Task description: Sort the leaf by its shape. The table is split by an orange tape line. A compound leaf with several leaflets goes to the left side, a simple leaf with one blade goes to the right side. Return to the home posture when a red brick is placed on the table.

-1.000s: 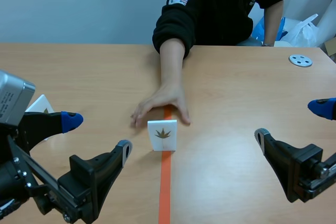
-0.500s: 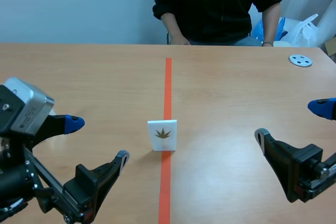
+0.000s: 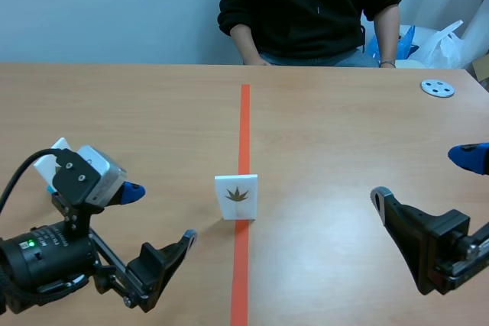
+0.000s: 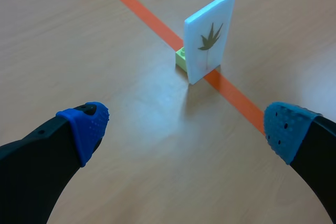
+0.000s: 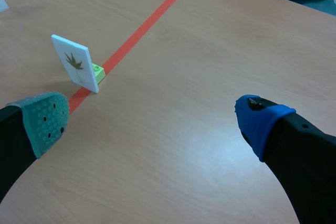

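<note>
A small white card (image 3: pixel 236 197) with a brown leaf picture of several pointed lobes stands upright on the orange tape line (image 3: pixel 244 124), held by a green brick base (image 4: pixel 181 57). My left gripper (image 3: pixel 159 215) is open, low over the table to the card's left. In the left wrist view the card (image 4: pixel 209 38) stands ahead of the open gripper (image 4: pixel 185 129). My right gripper (image 3: pixel 424 177) is open at the right side. In the right wrist view the card (image 5: pixel 75 62) and its base (image 5: pixel 97 71) lie ahead of that gripper (image 5: pixel 152 121), off toward its green pad.
Another white card (image 3: pixel 53 156) stands behind my left arm at the table's left. A grey disc (image 3: pixel 437 88) lies at the far right. A person in a black top (image 3: pixel 313 5) sits across the table, hands back at the far edge.
The person's hand has left the card and drawn back to the far edge. My left arm has dropped lower and turned toward the card. The right arm has not moved.
</note>
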Action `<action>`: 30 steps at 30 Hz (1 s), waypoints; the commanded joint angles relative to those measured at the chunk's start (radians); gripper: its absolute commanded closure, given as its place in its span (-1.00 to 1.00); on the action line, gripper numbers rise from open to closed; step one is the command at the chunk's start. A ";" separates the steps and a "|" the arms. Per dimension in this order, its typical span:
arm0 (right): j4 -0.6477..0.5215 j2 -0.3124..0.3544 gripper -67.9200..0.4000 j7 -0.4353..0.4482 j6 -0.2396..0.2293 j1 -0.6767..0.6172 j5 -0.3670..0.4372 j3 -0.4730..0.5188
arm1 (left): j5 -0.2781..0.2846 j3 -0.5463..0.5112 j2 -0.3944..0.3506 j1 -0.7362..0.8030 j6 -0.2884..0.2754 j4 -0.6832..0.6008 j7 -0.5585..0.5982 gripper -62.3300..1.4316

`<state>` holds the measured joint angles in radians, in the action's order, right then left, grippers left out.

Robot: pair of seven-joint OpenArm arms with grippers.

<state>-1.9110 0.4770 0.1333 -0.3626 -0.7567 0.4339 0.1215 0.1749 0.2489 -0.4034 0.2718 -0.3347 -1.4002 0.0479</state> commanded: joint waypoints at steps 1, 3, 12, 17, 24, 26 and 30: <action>-0.014 0.010 -1.00 0.015 0.000 0.012 0.007 0.002 | -0.009 0.020 0.013 -0.031 -0.002 0.007 0.031 -1.00; -0.014 0.010 -1.00 0.015 0.000 0.012 0.007 0.002 | -0.048 0.050 0.026 -0.073 -0.001 0.059 0.048 -1.00; -0.014 0.010 -1.00 0.015 0.000 0.012 0.007 0.002 | -0.072 0.132 0.114 -0.256 0.010 0.312 0.124 -1.00; -0.014 0.010 -1.00 0.015 0.000 0.012 0.007 0.002 | -0.102 0.189 0.164 -0.348 0.010 0.430 0.148 -1.00; -0.014 0.010 -1.00 0.016 0.000 0.012 0.007 0.002 | -0.114 0.277 0.230 -0.443 0.048 0.557 0.185 -1.00; -0.014 0.010 -1.00 0.015 0.000 0.012 0.007 0.002 | -0.116 0.282 0.246 -0.468 0.056 0.589 0.194 -0.96; -0.014 0.010 -1.00 0.015 0.000 0.012 0.007 0.002 | -0.116 0.282 0.258 -0.493 0.060 0.618 0.202 -0.72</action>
<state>-1.9110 0.4770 0.1333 -0.3626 -0.7567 0.4339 0.1215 0.0521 0.5426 -0.1436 -0.2142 -0.2810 -0.7525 0.2302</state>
